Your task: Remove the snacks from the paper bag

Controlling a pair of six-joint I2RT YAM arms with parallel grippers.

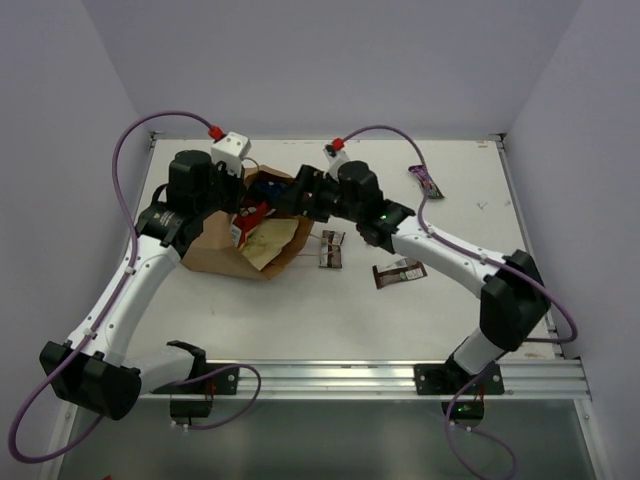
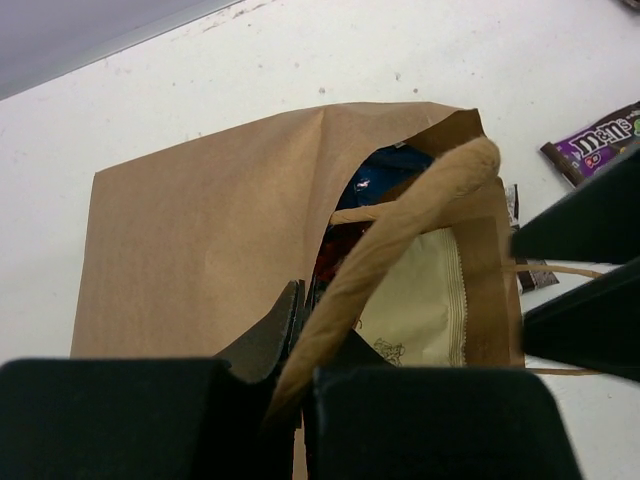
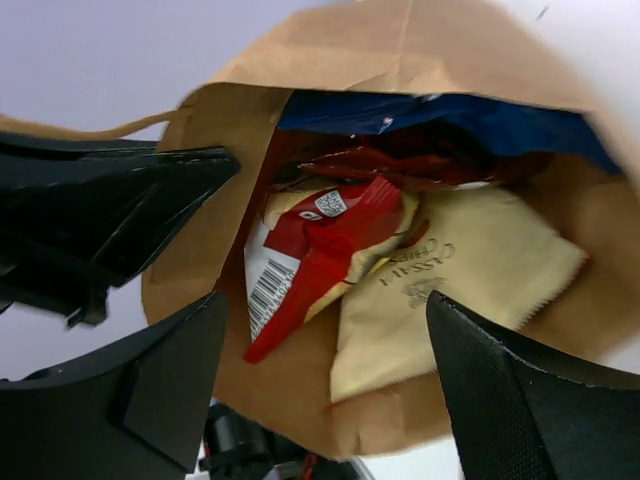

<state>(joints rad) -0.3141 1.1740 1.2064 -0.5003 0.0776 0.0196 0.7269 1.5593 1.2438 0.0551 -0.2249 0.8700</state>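
Note:
The brown paper bag lies on its side, mouth toward the right. My left gripper is shut on the bag's upper rim and handle; in the left wrist view the folded paper runs between the closed fingers. My right gripper is open at the bag's mouth, empty. Its wrist view looks into the bag: a red-white packet, a tan packet and a blue packet lie inside, between the spread fingers.
Two dark brown candy bars lie on the table right of the bag. A purple candy bar lies at the back right and shows in the left wrist view. A loop handle trails from the bag.

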